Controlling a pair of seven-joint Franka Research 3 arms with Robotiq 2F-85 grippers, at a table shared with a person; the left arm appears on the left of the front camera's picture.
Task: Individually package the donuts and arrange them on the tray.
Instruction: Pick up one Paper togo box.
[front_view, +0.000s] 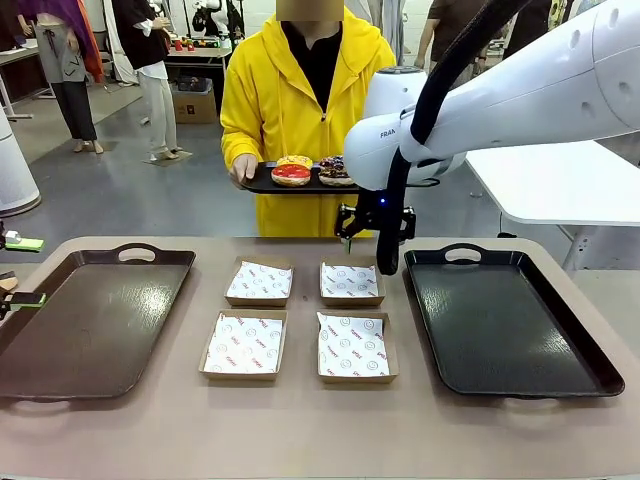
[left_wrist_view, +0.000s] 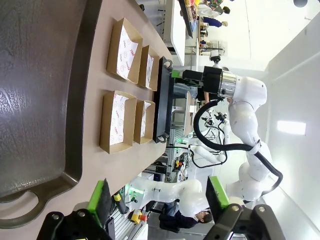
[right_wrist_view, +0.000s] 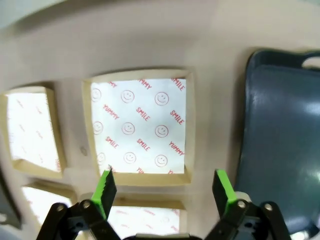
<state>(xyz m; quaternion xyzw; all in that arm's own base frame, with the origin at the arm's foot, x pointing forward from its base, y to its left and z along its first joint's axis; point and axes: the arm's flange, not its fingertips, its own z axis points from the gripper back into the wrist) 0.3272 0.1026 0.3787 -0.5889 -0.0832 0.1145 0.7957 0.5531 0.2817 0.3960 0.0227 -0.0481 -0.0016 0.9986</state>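
Across the table a person in a yellow hoodie holds a small black platter (front_view: 262, 184) carrying the donuts: a yellow one (front_view: 295, 161), a red one (front_view: 291, 175) and two dark ones. My right gripper (front_view: 375, 236) hangs open and empty above the back right paper-lined box (front_view: 350, 282). From the right wrist, that box (right_wrist_view: 140, 127) lies just beyond the open gripper (right_wrist_view: 165, 189). My left gripper (front_view: 20, 270) stands open at the table's left edge, beside the brown tray (front_view: 90, 320). In the left wrist view the gripper (left_wrist_view: 159, 197) is empty, with the tray (left_wrist_view: 40, 100) ahead.
A black tray (front_view: 510, 320) lies on the right side of the table. Between the two trays sit several shallow cardboard boxes, among them the front left one (front_view: 243, 345) and the front right one (front_view: 352, 347). People stand farther back in the room.
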